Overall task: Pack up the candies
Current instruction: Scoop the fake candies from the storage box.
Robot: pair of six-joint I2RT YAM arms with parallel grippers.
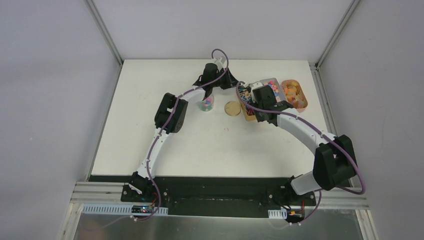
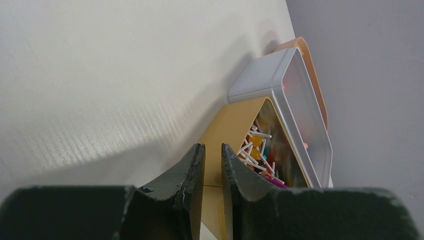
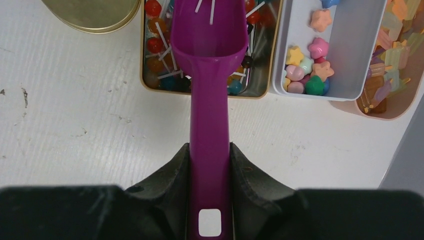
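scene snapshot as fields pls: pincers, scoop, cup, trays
left pincer: at the cup; fingers close together, slim gap, grip unclear
right pincer: shut on scoop handle
scoop: bowl over yellow tray
cup: mixed-colour candies inside
yellow tray: lollipops
grey tray: stars at one end
pink tray: pale sweets, next to grey tray
lid: on table beside yellow tray

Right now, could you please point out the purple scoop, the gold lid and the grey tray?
purple scoop (image 3: pixel 210 130), right wrist view, handle.
gold lid (image 1: pixel 232 108), top external view, centre.
grey tray (image 3: pixel 355 55), right wrist view, bare floor.
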